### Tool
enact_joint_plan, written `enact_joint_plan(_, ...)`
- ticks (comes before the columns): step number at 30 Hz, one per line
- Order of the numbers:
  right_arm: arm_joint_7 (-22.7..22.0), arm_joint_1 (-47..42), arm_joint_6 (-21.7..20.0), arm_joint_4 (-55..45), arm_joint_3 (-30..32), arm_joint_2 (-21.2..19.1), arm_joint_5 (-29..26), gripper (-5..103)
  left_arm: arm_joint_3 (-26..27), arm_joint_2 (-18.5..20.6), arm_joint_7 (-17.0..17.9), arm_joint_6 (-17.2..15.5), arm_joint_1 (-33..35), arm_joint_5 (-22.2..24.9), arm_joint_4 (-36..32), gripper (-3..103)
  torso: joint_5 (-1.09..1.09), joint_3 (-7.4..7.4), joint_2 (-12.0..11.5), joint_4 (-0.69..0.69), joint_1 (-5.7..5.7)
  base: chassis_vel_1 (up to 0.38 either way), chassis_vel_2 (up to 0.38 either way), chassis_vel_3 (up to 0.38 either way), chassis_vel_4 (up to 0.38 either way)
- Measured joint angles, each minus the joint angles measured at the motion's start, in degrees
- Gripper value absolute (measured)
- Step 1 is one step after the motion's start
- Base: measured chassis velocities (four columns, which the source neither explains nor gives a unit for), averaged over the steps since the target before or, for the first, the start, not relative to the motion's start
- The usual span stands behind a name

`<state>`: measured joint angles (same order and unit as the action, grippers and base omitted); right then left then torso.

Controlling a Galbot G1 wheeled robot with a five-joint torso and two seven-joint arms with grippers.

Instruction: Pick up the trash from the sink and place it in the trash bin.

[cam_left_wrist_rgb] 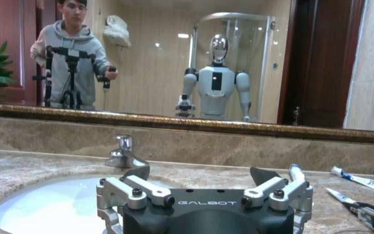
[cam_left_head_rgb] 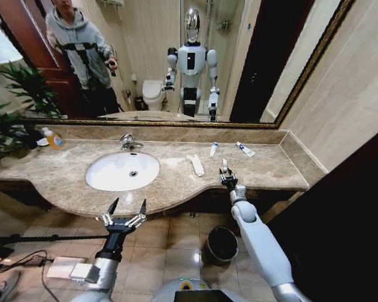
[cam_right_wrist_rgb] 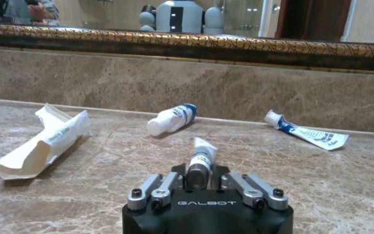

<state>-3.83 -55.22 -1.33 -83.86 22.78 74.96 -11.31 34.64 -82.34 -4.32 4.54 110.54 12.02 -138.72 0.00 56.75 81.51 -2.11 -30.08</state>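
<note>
My right gripper (cam_left_head_rgb: 227, 179) (cam_right_wrist_rgb: 199, 174) rests low over the marble countertop (cam_left_head_rgb: 264, 171), closing on a small grey stick (cam_left_head_rgb: 224, 167) (cam_right_wrist_rgb: 202, 150) that pokes out past its fingers. Beyond it on the counter lie a long white wrapper (cam_left_head_rgb: 196, 165) (cam_right_wrist_rgb: 41, 144), a white tube with a blue band (cam_left_head_rgb: 213, 149) (cam_right_wrist_rgb: 171, 119) and a flattened white tube with blue marks (cam_left_head_rgb: 244, 149) (cam_right_wrist_rgb: 308, 134). The white oval sink (cam_left_head_rgb: 123, 171) (cam_left_wrist_rgb: 44, 202) looks bare inside. My left gripper (cam_left_head_rgb: 126, 210) (cam_left_wrist_rgb: 201, 176) hangs open in front of the counter edge by the sink. The black trash bin (cam_left_head_rgb: 222, 244) stands on the floor beneath the counter.
A chrome faucet (cam_left_head_rgb: 127, 142) (cam_left_wrist_rgb: 123, 153) stands behind the basin and a yellow soap bottle (cam_left_head_rgb: 52, 138) sits at the counter's far left near a plant (cam_left_head_rgb: 16, 107). A mirror (cam_left_head_rgb: 176, 56) backs the counter. Cables and a white box (cam_left_head_rgb: 63, 267) lie on the tiled floor at left.
</note>
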Motion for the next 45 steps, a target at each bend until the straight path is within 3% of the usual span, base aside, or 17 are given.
enact_joint_plan(3, 0.01, -0.22, -0.07, -0.35, 0.12, -0.17, -0.11, 18, 0.0, 0.0, 0.0, 0.0, 0.0, 0.0, 0.0, 100, 0.0, 0.0, 0.0, 0.0, 0.0, 0.0, 0.0, 0.0, 0.0)
enact_joint_plan(13, -0.08, -2.11, -0.23, -3.78, 0.27, -0.65, -0.52, 18, 0.0, 0.0, 0.0, 0.0, 0.0, 0.0, 0.0, 100, 0.01, 0.0, 0.0, 0.0, 0.0, 0.0, 0.0, 0.0, 0.0)
enact_joint_plan(21, 0.73, -12.54, 0.5, -15.39, 3.69, -2.01, -1.61, 18, 0.0, 0.01, 0.0, 0.0, 0.0, 0.0, 0.0, 100, 0.0, 0.0, 0.0, 0.0, 0.0, 0.0, 0.0, 0.0, 0.0)
enact_joint_plan(32, 2.36, -30.95, 11.46, -26.25, 5.65, 0.72, 2.93, 18, 0.0, 0.0, 0.0, 0.0, 0.0, 0.0, 0.0, 100, -0.01, -0.01, 0.01, 0.0, 0.0, 0.0, 0.0, 0.0, 0.0)
enact_joint_plan(45, 1.21, -44.05, 22.75, -21.56, 6.45, 7.27, 10.68, 18, 0.0, 0.0, 0.0, 0.0, 0.0, 0.0, 0.0, 100, 0.0, 0.0, 0.01, 0.0, 0.0, 0.0, 0.0, 0.0, 0.0)
